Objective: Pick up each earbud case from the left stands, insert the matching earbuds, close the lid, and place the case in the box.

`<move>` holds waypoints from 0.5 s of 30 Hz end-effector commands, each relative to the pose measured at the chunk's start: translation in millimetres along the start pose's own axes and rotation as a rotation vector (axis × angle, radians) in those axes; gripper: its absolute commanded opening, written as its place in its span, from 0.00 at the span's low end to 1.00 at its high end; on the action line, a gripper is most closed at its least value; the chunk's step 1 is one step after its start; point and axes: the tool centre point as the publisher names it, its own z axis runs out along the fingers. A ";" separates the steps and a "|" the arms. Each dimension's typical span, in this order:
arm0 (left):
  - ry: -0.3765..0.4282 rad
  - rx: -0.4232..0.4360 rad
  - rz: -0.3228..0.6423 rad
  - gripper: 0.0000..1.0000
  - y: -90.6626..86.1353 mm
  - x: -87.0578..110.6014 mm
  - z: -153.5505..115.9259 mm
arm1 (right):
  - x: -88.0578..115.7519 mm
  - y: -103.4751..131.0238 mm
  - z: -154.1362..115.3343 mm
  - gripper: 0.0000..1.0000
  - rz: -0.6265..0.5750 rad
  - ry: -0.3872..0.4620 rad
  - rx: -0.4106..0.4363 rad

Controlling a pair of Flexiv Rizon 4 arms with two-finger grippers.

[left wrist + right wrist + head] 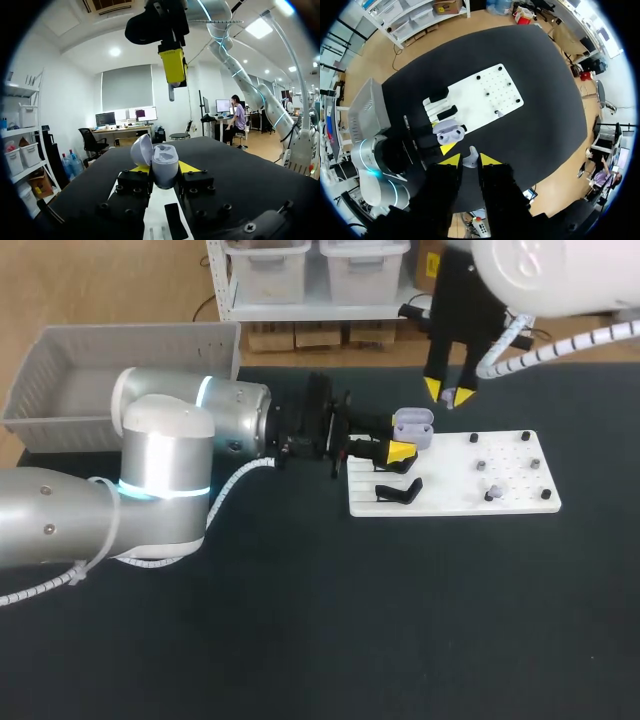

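Note:
A lavender earbud case (412,427) with its lid open is held over the left end of the white board (455,498); my left gripper (403,444) is shut on it. In the left wrist view the case (165,159) sits upright between the yellow tips, lid (141,149) tipped back. My right gripper (448,393) hangs above and just behind the case, shut on a small grey earbud (471,159). Seen from the left wrist, that gripper (172,70) is straight above the case. Another earbud (497,487) rests on the board.
A black stand (398,490) sits on the board's left part, and black pegs dot its right part. A grey bin (120,370) stands at the table's far left, behind my left arm. Dark table surface spreads in front of the board.

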 end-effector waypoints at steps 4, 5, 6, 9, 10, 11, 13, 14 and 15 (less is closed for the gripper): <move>-0.002 -0.006 0.003 0.00 -1.7 0.4 0.1 | -4.4 21.1 12.9 0.00 0.012 0.006 0.022; -0.002 -0.006 0.003 0.00 -1.7 0.4 0.1 | -4.2 23.5 15.0 0.00 0.011 0.010 0.027; -0.002 -0.006 0.003 0.00 -1.7 0.4 0.1 | -3.5 25.6 16.2 0.00 0.009 0.011 0.031; -0.002 -0.006 0.003 0.00 -1.7 0.4 0.1 | -3.7 29.9 18.9 0.00 0.009 0.012 0.042; -0.002 -0.006 0.003 0.00 -1.7 0.4 0.1 | -4.1 30.4 19.3 0.00 0.015 0.011 0.043; -0.002 -0.006 0.003 0.00 -1.7 0.4 0.1 | -4.6 30.8 19.6 0.00 0.021 0.011 0.042; -0.002 -0.006 0.003 0.00 -1.7 0.4 0.1 | -4.4 31.3 20.2 0.00 0.031 0.010 0.045; -0.002 -0.006 0.003 0.00 -1.7 0.4 0.1 | -4.1 31.3 21.6 0.00 0.039 0.012 0.048; -0.002 -0.006 0.003 0.00 -1.7 0.4 0.1 | -3.5 30.8 23.5 0.00 0.045 0.012 0.056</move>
